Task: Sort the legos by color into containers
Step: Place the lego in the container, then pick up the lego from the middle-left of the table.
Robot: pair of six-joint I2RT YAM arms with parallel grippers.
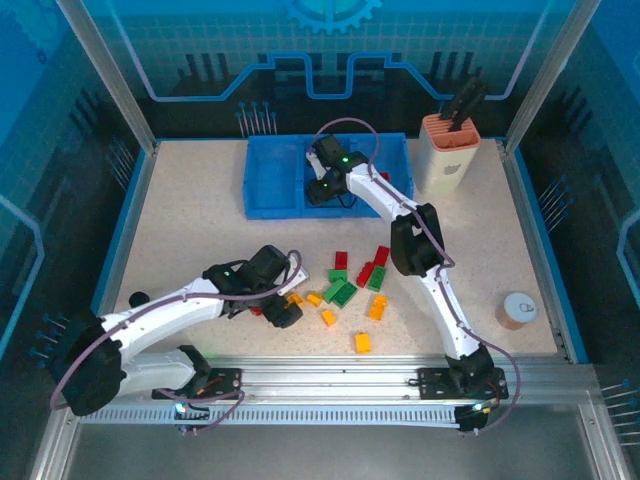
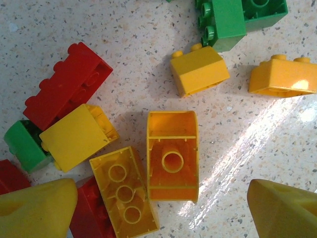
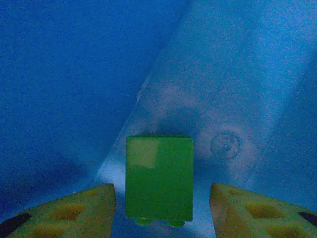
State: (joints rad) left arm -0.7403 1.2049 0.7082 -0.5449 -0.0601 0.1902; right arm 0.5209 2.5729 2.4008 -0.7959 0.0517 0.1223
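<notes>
Yellow-fingered, the left hand (image 2: 161, 206) hangs low over the bench (image 1: 200, 230) with its jaws wide apart. Between them lies a yellow brick (image 2: 172, 156), hollow side up and touched by neither finger. Red, green and yellow legos (image 1: 345, 290) lie scattered close around it. Farther back, the right hand (image 3: 166, 210) is down inside the blue tray (image 1: 270, 185), jaws parted. A green brick (image 3: 158, 176) sits between them with a gap on each side.

A green brick (image 2: 267, 14) partly beyond the top edge, a red brick (image 2: 7, 176) beyond the left.
</notes>
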